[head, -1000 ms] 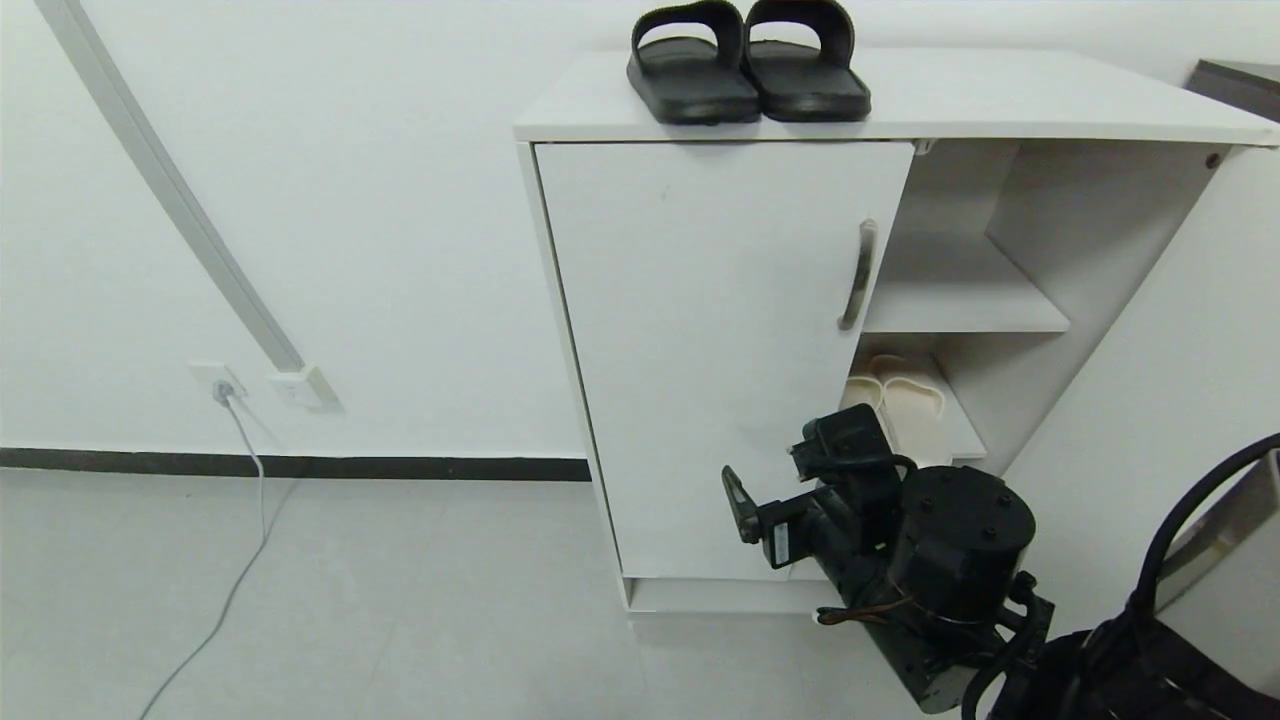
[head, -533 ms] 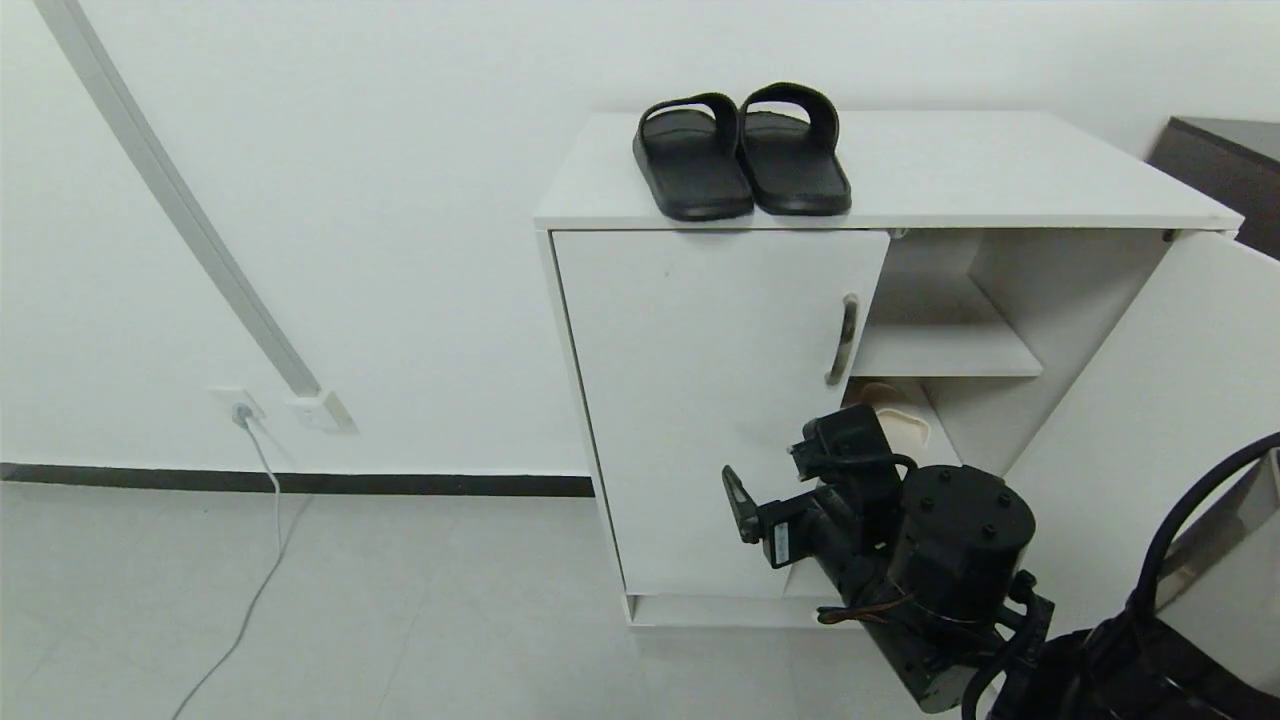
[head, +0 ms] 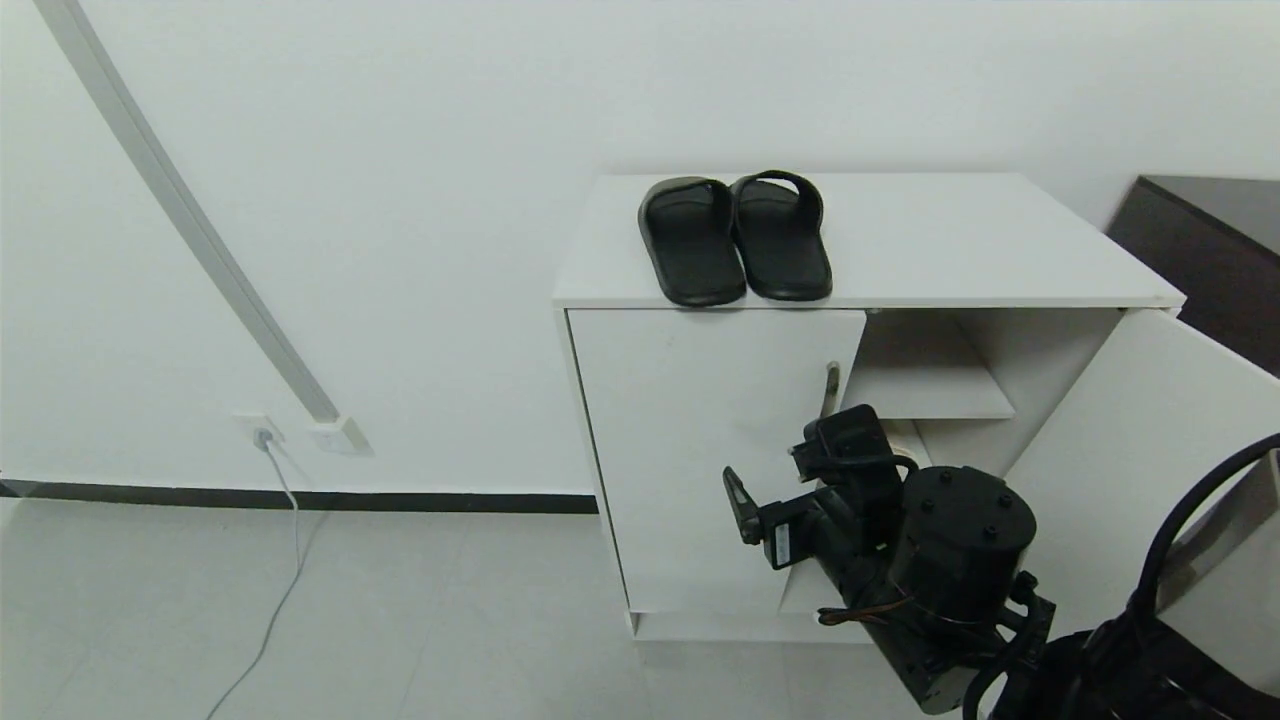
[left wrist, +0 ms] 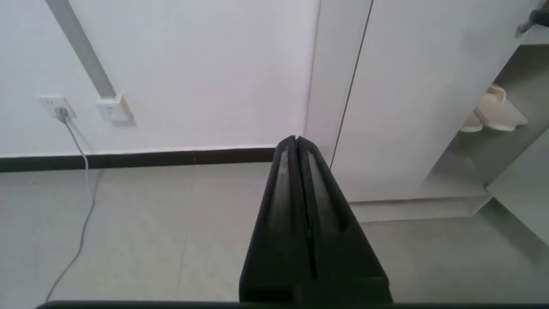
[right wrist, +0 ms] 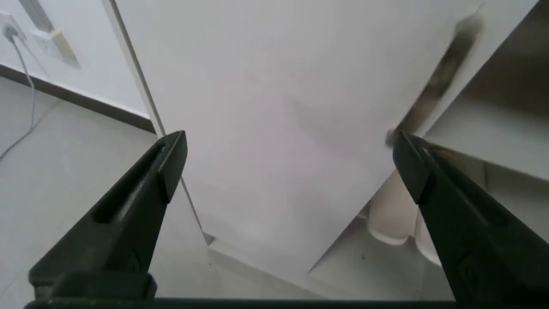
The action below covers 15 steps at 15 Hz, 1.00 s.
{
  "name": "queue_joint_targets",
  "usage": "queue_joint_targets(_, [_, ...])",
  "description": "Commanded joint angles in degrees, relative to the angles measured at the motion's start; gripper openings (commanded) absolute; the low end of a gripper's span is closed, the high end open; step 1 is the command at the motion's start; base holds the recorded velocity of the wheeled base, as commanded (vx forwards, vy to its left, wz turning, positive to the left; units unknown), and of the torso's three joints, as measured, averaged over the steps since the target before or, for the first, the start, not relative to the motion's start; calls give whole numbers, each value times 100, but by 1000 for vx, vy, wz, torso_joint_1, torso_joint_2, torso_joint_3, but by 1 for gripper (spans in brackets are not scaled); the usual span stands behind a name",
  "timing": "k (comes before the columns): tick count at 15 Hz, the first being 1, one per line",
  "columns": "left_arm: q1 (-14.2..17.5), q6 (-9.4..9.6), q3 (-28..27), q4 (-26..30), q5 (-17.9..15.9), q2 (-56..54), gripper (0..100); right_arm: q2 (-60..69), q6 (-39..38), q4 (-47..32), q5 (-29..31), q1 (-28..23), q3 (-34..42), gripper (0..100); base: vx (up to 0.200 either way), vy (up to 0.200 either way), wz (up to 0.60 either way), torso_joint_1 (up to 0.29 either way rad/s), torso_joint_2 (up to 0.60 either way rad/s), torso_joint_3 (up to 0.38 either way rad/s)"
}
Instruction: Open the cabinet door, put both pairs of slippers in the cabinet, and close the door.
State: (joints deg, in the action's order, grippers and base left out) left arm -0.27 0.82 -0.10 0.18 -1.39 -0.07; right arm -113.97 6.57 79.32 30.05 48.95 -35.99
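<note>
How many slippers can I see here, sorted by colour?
Black slippers, on top of the cabinet: 2
Cream slippers, on a shelf inside the cabinet: 2
Total: 4

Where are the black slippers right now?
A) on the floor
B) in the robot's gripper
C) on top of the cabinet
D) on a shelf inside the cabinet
C: the black slippers sit side by side on the flat top of the cabinet, not on the floor or on a shelf inside.
</note>
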Motion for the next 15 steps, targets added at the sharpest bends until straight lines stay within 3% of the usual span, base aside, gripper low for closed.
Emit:
queue_joint_targets(1, [0, 6, 1, -1, -2, 7, 0, -11, 2, -5, 1, 1, 4, 100, 0, 0, 0, 217, -530, -320])
queue_joint_targets(11, [0, -3, 1, -1, -2, 7, 0, -2, 11, 13, 1, 19, 13, 100, 0, 0, 0, 247, -569, -325])
queue_joint_targets(15, [0, -3, 1, -1, -2, 7, 0, 94, 178, 250, -351, 1, 189, 100, 0, 0, 0, 49, -117, -62])
